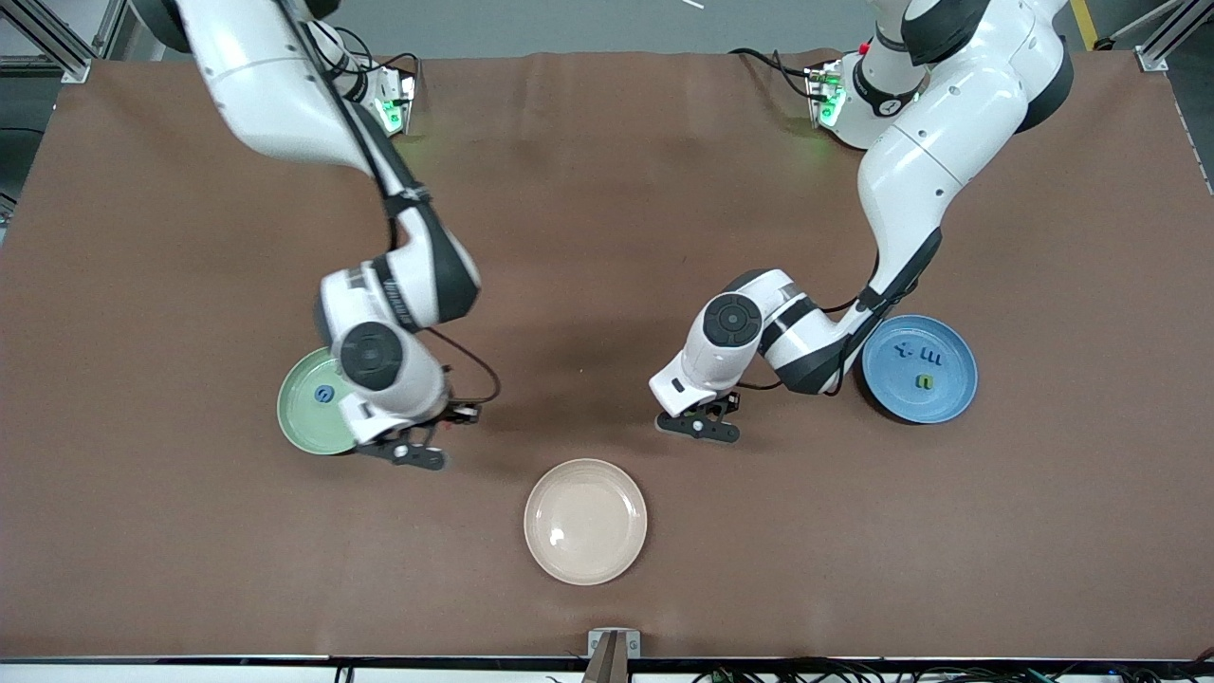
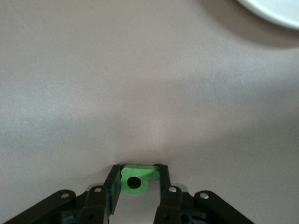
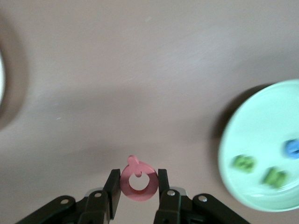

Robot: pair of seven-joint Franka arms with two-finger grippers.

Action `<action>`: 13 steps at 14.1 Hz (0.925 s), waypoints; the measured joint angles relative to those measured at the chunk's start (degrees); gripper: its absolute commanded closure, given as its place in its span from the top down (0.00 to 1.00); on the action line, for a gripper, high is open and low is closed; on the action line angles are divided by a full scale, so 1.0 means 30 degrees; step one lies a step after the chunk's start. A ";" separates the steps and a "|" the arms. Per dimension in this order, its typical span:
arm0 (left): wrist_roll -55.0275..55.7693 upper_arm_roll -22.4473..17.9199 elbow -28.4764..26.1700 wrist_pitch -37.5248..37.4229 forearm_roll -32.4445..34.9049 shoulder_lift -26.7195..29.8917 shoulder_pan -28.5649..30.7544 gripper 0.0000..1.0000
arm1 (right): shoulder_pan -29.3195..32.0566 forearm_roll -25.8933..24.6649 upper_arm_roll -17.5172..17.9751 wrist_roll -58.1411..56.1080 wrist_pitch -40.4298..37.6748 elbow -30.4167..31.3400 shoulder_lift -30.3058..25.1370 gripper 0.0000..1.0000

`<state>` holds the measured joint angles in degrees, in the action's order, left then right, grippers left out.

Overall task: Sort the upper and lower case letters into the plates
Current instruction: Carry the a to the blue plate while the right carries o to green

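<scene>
Pink ring-shaped Q (image 3: 138, 183) pinched in right pincer (image 3: 138, 186), left pincer (image 2: 138, 179) nipping flat green letter (image 2: 135, 179) (holed)

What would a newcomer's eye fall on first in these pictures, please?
Probably the two claws, each shut on a letter above the bare brown table: the right claw pinches the pink Q beside the mint plate, and the left claw pinches a green letter. The cream plate lies nearest the front camera, holding nothing.

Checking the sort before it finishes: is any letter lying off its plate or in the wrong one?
Nothing stands out. The mint plate holds three letters, the blue plate more, none on the table. The right tool grips a pink Q, the left tool a green letter.
</scene>
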<state>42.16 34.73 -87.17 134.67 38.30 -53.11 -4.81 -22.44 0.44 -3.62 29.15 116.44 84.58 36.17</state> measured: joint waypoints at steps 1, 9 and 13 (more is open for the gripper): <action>0.0000 0.0003 0.0138 -0.0323 0.0000 0.0072 0.0076 0.12 | 0.0731 0.0058 0.0004 -0.1295 -0.0109 0.0351 -0.0367 0.01; -0.2103 0.5131 -0.2460 -0.4641 -0.0088 0.2336 0.6948 0.10 | 0.4746 0.0153 0.0043 -0.6936 0.0660 0.2413 -0.0773 0.01; -0.6099 0.8697 -0.6949 -0.4776 0.0578 0.3301 1.4669 0.10 | 0.4916 0.0156 0.0119 -0.7102 0.3446 0.4499 -0.0758 0.01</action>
<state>23.86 60.82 -108.02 120.34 40.04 -43.21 39.20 -7.69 0.91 -3.26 7.84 126.78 98.08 33.90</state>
